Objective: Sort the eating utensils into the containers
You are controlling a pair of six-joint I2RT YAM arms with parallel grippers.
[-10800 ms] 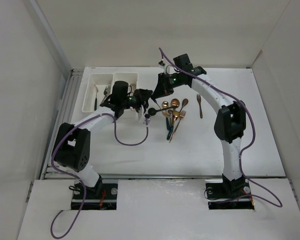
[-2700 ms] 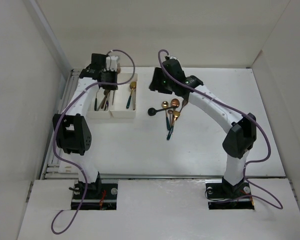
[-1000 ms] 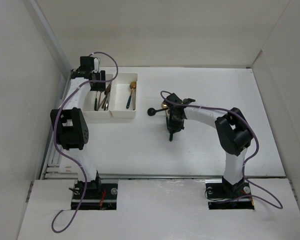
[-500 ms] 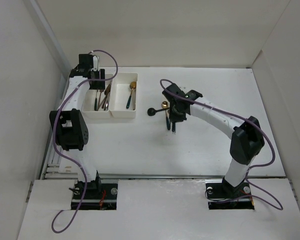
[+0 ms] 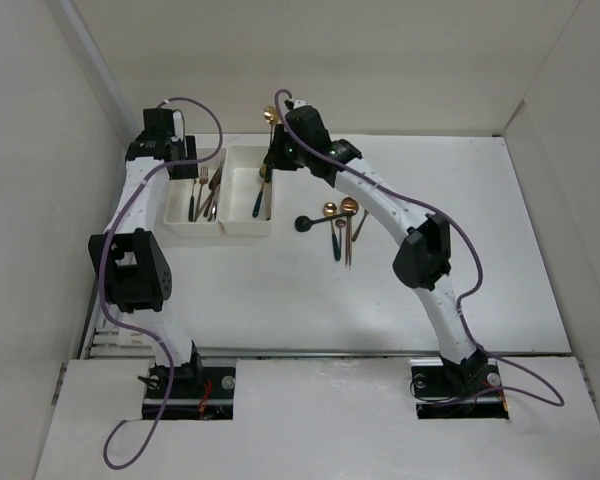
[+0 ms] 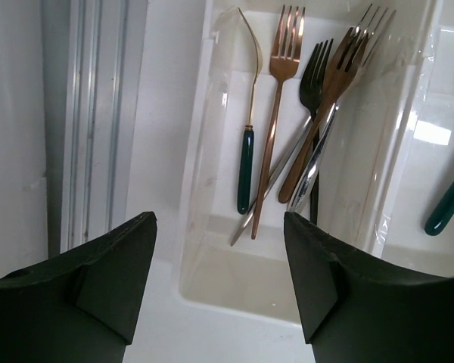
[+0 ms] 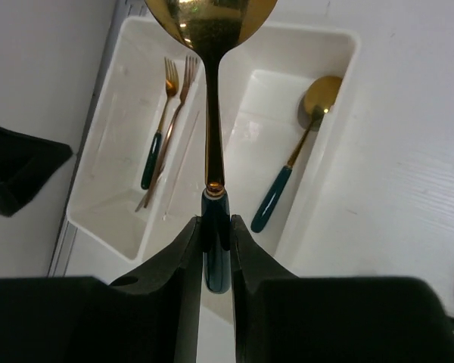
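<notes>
Sorting is underway — right fingers [image 7: 183,261] are clenching the gold-bowled, teal-handled spoon [image 7: 209,128] above the right-hand one of the joined white plastic trays [image 7: 318,34]; dropped here, it could be landing by the other spoon — the left fingers [image 6: 106,272] are hanging released, empty.

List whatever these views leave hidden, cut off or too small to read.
Right wrist view: the held spoon has its bowl cut by the top edge.
Left wrist view: the right tray runs off the right edge.
Top view: the loose utensils are too small to tell apart.
</notes>
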